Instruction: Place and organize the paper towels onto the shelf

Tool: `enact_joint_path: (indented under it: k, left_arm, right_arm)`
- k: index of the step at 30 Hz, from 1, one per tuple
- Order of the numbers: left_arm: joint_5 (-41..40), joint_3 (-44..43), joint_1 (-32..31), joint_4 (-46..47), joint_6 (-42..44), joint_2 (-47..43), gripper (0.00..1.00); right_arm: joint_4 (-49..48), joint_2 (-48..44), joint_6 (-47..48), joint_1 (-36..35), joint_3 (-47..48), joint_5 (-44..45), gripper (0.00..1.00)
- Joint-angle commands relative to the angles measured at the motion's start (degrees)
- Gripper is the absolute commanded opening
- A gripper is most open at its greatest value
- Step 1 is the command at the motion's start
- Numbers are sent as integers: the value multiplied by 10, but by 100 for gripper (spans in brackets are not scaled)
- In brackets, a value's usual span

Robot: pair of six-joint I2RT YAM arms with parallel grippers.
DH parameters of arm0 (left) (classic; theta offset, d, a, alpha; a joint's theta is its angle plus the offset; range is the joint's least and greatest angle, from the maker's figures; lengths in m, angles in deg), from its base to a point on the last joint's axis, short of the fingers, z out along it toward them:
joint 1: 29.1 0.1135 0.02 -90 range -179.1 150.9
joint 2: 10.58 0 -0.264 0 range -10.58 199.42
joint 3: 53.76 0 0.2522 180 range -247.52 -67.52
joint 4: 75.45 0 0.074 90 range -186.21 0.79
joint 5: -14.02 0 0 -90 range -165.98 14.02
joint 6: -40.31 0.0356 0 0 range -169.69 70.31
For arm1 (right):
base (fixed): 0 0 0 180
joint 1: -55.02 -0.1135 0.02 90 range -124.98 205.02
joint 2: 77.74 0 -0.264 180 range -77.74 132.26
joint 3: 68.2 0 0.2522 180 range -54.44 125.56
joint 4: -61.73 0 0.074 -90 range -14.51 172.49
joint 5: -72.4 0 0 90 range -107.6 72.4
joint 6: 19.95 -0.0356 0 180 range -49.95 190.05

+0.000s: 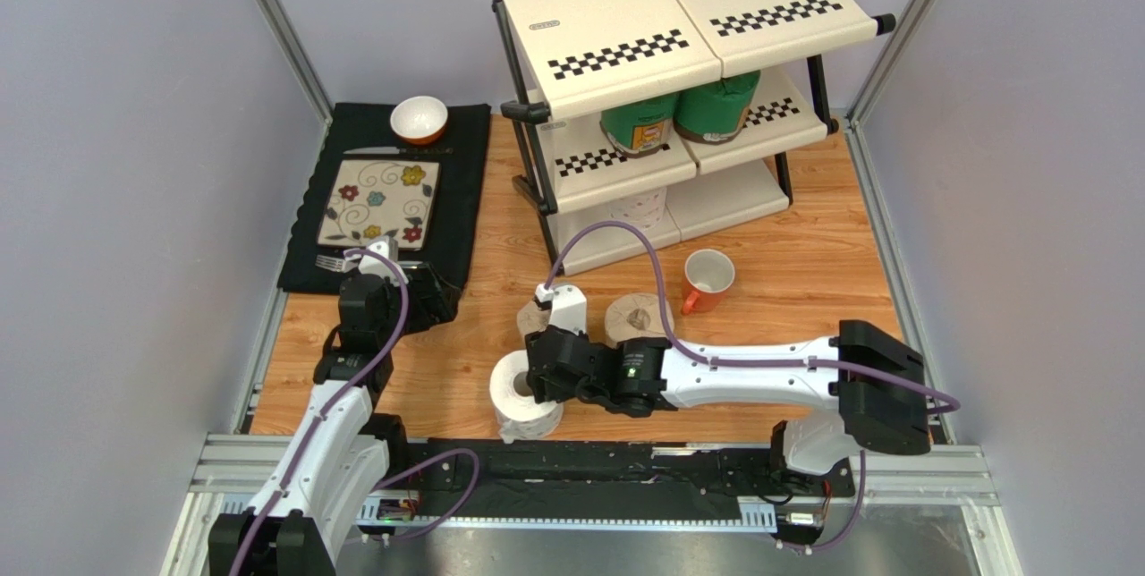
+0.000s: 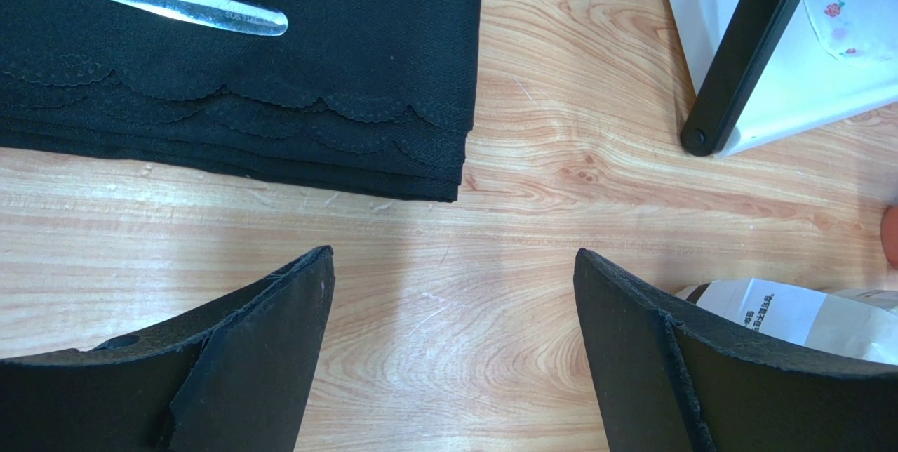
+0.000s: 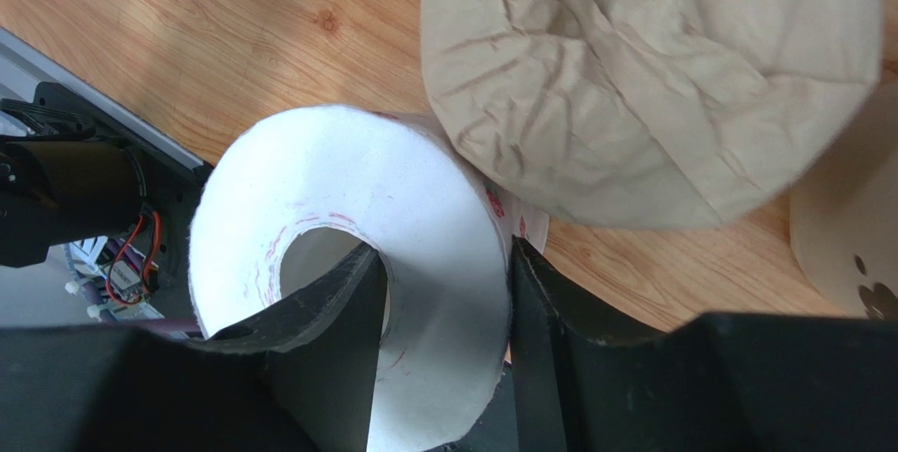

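My right end effector point(image 3: 443, 289) is clamped on a white roll of the paper towels point(image 3: 316, 189): one finger point(image 3: 343, 315) sits inside the hollow core and the other presses the outer wall, so the roll's wall is pinched between them. In the overhead view this white roll point(image 1: 511, 402) stands at the lower middle of the frame, on the table point(image 1: 807, 268) near its front edge. Just above it in that view are two brown kraft rolls point(image 1: 634, 321); in my right wrist view the nearer one point(image 3: 654, 84) fills the upper right and appears to touch the white roll. The shelf point(image 1: 686, 13) stands at the upper right of the overhead frame, with two green rolls point(image 1: 636, 124) side by side on its middle tier and a white roll point(image 1: 645, 211) on the bottom tier. An orange mug point(image 1: 708, 277) sits on the table just below the shelf. My left end effector point(image 2: 453, 263) is spread apart with nothing between its fingers, over bare wood just beside the near edge of the black placemat point(image 2: 211, 84), left of centre in the overhead view.
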Motion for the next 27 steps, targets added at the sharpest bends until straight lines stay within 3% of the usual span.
enact_joint_path:
  k: [1, 6, 10, 13, 20, 27]
  left_arm:
    - [5, -1, 2, 19, -7, -4, 92]
    - [4, -2, 2, 18, -7, -6, 92]
    - [4, -2, 2, 17, -7, -5, 92]
    - [3, -4, 2, 17, -7, -6, 92]
    - [4, -4, 2, 17, -7, -3, 92]
    - [6, -4, 2, 17, -8, -3, 92]
  right_arm:
    - [-63, -98, -2, -1, -53, 17, 41]
    - [-74, -224, 41, 11, -115, 43, 41]
    - [-71, -384, 54, 39, -157, 88, 40]
    - [-20, -474, 63, 80, -155, 129, 37]
    - [84, -531, 86, 246, -116, 174, 35]
    - [140, -536, 85, 356, -69, 257, 35]
